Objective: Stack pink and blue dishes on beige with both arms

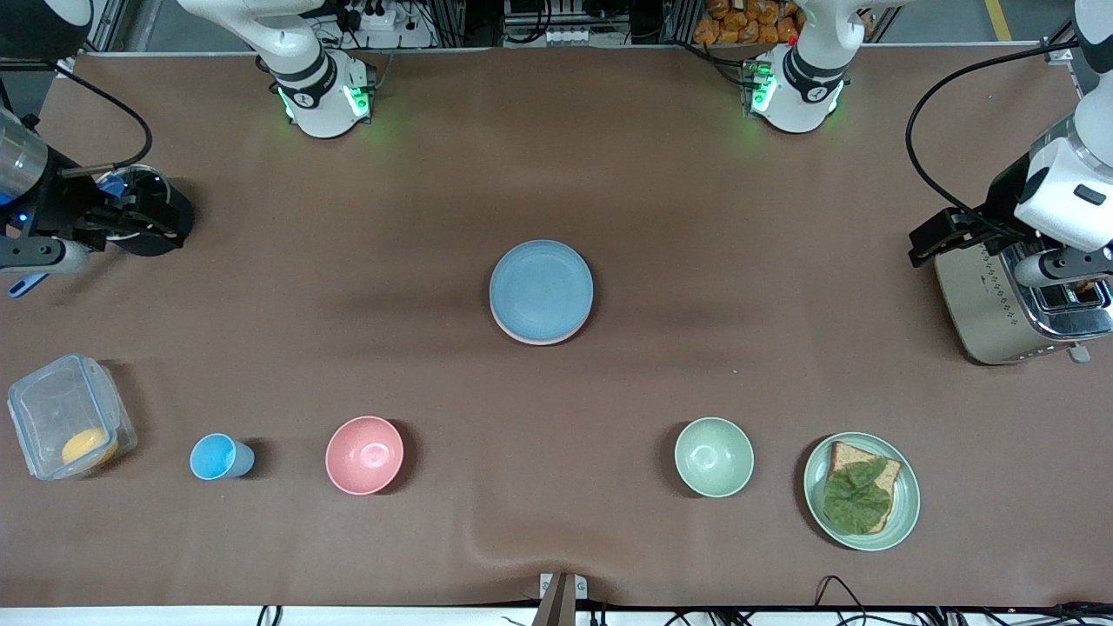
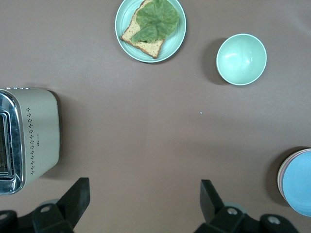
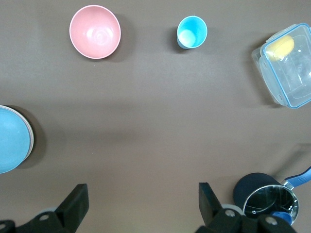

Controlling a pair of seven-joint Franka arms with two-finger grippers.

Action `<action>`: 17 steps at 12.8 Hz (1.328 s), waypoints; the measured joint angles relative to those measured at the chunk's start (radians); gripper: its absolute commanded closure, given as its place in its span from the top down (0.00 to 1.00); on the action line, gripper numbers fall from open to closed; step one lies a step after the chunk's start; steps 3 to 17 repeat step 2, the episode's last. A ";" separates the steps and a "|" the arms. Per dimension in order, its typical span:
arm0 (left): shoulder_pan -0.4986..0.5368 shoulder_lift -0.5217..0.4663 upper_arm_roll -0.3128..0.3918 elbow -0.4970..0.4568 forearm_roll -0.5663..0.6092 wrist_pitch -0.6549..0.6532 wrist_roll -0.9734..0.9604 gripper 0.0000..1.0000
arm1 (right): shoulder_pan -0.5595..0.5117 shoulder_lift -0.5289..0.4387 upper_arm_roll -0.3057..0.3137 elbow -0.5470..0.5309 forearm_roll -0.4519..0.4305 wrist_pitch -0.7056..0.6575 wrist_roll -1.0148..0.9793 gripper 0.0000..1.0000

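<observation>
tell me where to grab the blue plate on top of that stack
Take the blue plate by its shallow rim, coming in low from the edge toward either arm's end of the table. It lies flat on the pink plate, so only the rim gives a tool's fingers anything to pinch. Both tools are open and away from the stack.

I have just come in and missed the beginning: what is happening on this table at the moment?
Nothing is being handled right now. The blue plate lies on top of a stack in the middle of the table, with the pink plate showing as a thin edge under it; a beige plate cannot be made out from above. The left gripper hangs open over the toaster, and the right gripper hangs open over a dark pot. Both are empty.
</observation>
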State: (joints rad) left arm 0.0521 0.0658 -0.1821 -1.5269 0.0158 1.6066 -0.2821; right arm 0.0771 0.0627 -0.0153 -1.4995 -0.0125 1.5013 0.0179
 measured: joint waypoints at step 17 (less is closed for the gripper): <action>0.001 0.000 0.001 0.000 0.000 0.000 0.000 1.00 | -0.001 0.001 0.000 0.000 -0.001 0.000 0.000 1.00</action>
